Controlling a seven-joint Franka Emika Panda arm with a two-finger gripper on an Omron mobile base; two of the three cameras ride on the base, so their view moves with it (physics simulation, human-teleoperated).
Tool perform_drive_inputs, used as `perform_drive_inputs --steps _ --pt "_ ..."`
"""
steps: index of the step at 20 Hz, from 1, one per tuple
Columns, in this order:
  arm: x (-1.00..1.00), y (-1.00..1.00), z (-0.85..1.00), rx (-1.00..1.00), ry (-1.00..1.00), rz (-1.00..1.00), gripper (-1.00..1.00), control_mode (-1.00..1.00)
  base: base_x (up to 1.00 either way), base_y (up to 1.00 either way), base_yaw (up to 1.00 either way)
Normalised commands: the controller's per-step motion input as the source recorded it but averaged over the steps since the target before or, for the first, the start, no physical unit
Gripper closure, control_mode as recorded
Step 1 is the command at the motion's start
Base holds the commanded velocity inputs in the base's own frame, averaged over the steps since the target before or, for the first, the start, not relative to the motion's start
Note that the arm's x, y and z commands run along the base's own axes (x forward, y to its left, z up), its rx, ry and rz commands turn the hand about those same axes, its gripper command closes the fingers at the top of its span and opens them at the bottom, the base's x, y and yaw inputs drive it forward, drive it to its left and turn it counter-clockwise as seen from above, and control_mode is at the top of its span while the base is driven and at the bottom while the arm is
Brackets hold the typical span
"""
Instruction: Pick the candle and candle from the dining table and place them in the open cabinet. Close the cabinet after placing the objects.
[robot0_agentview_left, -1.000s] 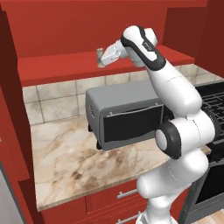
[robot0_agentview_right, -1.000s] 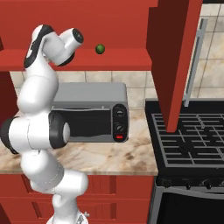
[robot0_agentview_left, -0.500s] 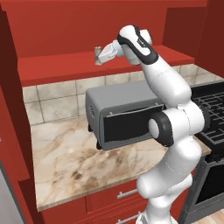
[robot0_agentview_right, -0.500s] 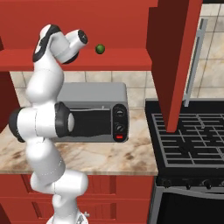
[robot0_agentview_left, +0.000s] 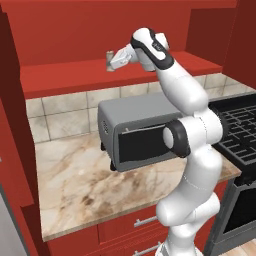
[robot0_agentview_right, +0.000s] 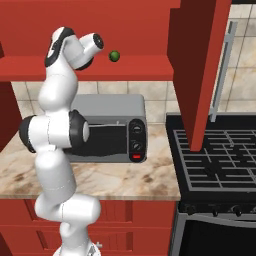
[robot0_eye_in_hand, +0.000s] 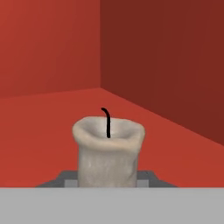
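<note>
Beige marble counter (robot0_agentview_left: 85, 185) lies nearest, with the toaster oven (robot0_agentview_left: 135, 131) standing on it below the open red cabinet (robot0_agentview_left: 75, 77). Above the oven, the gripper (robot0_agentview_left: 111, 62) reaches onto the cabinet shelf with its fingers narrow, clamped on the pale candle (robot0_eye_in_hand: 108, 151), which stands upright with its wick up. To finish well, I judge the candle should be lowered until its base sits flat on the shelf, then released gently and the hand drawn straight back, so nothing tips. Farther along the shelf sits the olive candle (robot0_agentview_right: 115, 56), well apart. Beyond it hangs the open cabinet door (robot0_agentview_right: 200, 70), not yet closed.
</note>
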Motion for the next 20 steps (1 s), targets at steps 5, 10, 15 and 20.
perform_drive_inputs --steps 5,10,15,20 --pt "0.32 0.0 -0.32 0.0 -0.06 0.0 1.0 -1.0 0.0 0.0 0.0" --pt "0.33 0.0 -0.38 0.0 -0.03 0.0 1.0 -1.0 0.0 0.0 0.0" --pt "0.24 0.01 -0.29 0.0 0.0 0.0 1.0 -1.0 0.0 0.0 0.0" --pt "0.06 0.05 -0.07 0.0 -0.01 0.0 -1.0 -1.0 0.0 0.0 0.0"
